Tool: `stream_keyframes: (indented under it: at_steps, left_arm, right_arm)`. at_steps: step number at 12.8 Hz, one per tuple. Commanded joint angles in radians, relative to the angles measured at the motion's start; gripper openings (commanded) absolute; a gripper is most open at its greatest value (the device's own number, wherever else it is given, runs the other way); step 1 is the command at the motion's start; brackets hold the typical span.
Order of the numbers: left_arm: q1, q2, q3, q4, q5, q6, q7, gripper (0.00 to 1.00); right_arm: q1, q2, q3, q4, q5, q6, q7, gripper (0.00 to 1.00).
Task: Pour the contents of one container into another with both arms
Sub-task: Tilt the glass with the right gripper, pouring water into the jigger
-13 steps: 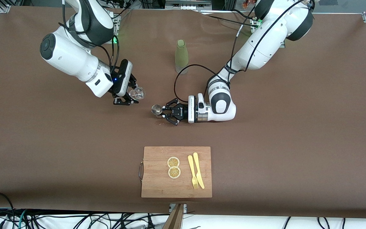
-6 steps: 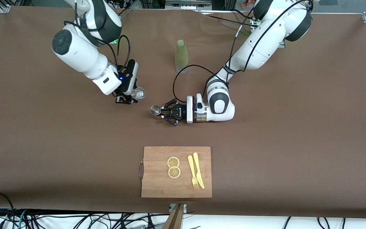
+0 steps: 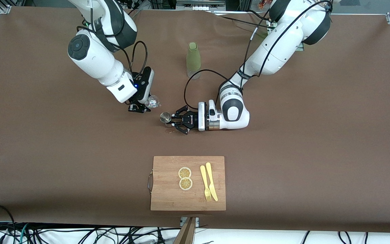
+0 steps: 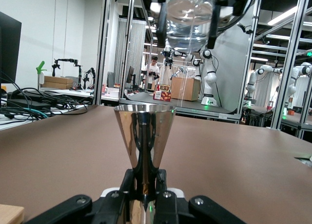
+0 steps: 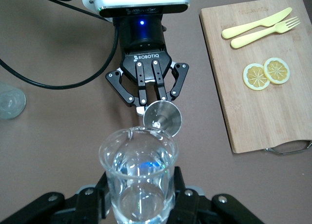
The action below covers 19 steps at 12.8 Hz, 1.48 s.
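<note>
Silvery jigger (image 3: 165, 117) clamped at the waist by left gripper (image 3: 174, 119), held upright just above the brown table (image 3: 46, 152), mouth up and open. Clear glass tumbler (image 5: 139, 177) gripped in right gripper (image 3: 143, 105), raised over the jigger and tipped toward it; some clear liquid seen inside in the right wrist view. Tumbler lip (image 5: 139, 133) seen overlapping the jigger rim (image 5: 162, 118) in that view; no stream visible yet. Judged stage: start of pour.

Risks noted:
- Jigger mouth narrow; slight offset of the tumbler lip likely to send liquid down the outer cone or onto the left gripper's fingers (image 5: 156, 83).
- Fast tilt likely to overshoot the small cup and overfill it.
- Glass against metal if lowered further; possible knock to the jigger within the clamp.

Elsewhere: olive-sleeved bottle (image 3: 193, 60) standing apart, farther from front camera; cutting board (image 3: 168, 189) with lemon slices (image 3: 185, 178), plastic knife (image 3: 211, 179) and fork (image 3: 204, 181), nearer.
</note>
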Motion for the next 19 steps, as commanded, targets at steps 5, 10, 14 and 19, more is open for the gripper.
stream_keyframes:
  at_steps: [5, 10, 14, 19]
  left_arm:
    - [-0.019, 0.029, 0.003, 0.035, -0.048, 0.026, 0.121, 0.00]
    - [-0.022, 0.029, 0.001, 0.035, -0.054, 0.026, 0.121, 0.00]
    - [-0.021, 0.029, 0.001, 0.035, -0.053, 0.026, 0.121, 0.00]
    - [-0.021, 0.029, 0.003, 0.034, -0.050, 0.026, 0.132, 0.00]
  right_arm:
    - [0.022, 0.070, 0.000, 0.067, -0.101, 0.007, 0.083, 0.39]
    - [0.037, 0.103, 0.000, 0.083, -0.153, 0.009, 0.126, 0.39]
    - [0.050, 0.123, 0.000, 0.091, -0.216, 0.030, 0.171, 0.39]
    - [0.053, 0.133, -0.002, 0.092, -0.225, 0.032, 0.181, 0.39]
